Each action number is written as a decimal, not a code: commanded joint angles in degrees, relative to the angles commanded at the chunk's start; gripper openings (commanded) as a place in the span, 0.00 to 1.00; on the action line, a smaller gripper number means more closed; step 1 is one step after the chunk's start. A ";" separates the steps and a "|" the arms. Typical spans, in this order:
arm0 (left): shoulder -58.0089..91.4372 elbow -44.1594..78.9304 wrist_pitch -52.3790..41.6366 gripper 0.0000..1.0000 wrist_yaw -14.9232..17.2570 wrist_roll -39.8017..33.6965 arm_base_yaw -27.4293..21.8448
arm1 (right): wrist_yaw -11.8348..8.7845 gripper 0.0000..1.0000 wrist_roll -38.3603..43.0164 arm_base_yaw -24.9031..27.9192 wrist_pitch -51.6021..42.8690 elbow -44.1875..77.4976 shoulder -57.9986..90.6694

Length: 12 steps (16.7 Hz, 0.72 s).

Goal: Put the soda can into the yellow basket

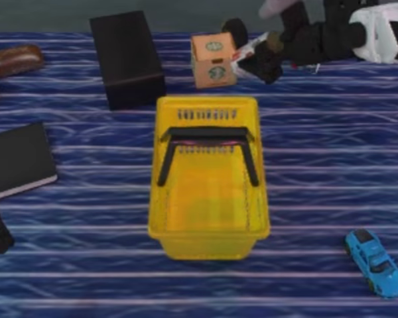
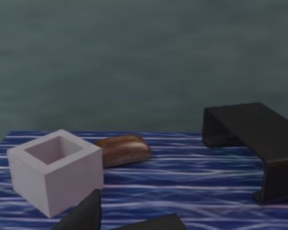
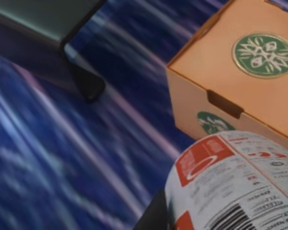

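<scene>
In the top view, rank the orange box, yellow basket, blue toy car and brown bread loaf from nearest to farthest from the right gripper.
Measured from the right gripper, which holds the soda can at the table's far edge:
1. Orange box, right beside it, to its left.
2. Yellow basket, centre of the table.
3. Blue toy car, near right corner, and brown bread loaf, far left: too close to call.

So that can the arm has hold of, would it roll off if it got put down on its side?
Probably. The can is a smooth round cylinder, so lying sideways it would likely roll on the flat table. Its glossy printed wall looks slippery, and it seems small and light, so it may shift in the right gripper. Inside the basket, the walls should stop it.
</scene>
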 joint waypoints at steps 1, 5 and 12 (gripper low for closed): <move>0.00 0.00 0.00 1.00 0.00 0.00 0.00 | -3.27 0.00 1.74 0.49 6.85 -2.85 -1.55; 0.00 0.00 0.00 1.00 0.00 0.00 0.00 | -15.71 0.00 8.60 2.34 32.42 -14.39 -7.74; 0.00 0.00 0.00 1.00 0.00 0.00 0.00 | -30.09 0.00 17.12 4.46 57.77 -29.31 -15.57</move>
